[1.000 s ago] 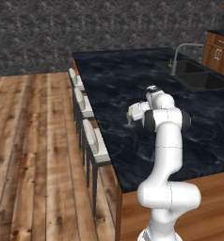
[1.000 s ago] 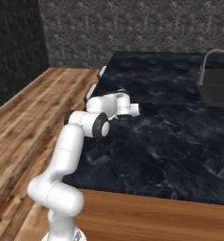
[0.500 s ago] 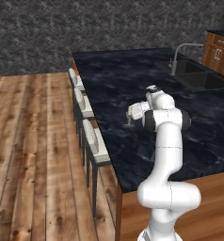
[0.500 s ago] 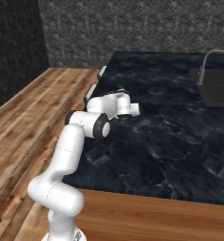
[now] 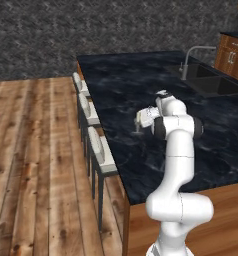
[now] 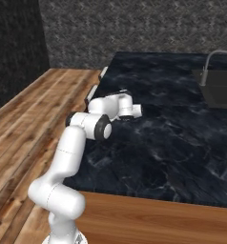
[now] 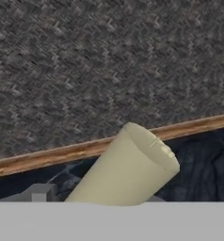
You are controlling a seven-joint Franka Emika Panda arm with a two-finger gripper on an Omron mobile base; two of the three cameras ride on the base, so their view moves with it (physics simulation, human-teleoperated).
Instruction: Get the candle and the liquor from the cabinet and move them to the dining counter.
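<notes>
The candle [image 7: 128,169] is pinched in its holder [image 5: 137,131] by the fingers [image 5: 139,120], just above the black marble bench [image 5: 141,90].

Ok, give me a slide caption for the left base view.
Tool holding the candle low over the dining counter, beside the stools.

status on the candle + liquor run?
In hand: the short cream-white candle sits in the tool, low over the black veined marble dining counter, seemingly being placed. Done: candle is out of the cabinet. Left: release it; no liquor bottle appears on the counter, so probably fetch that next.
</notes>
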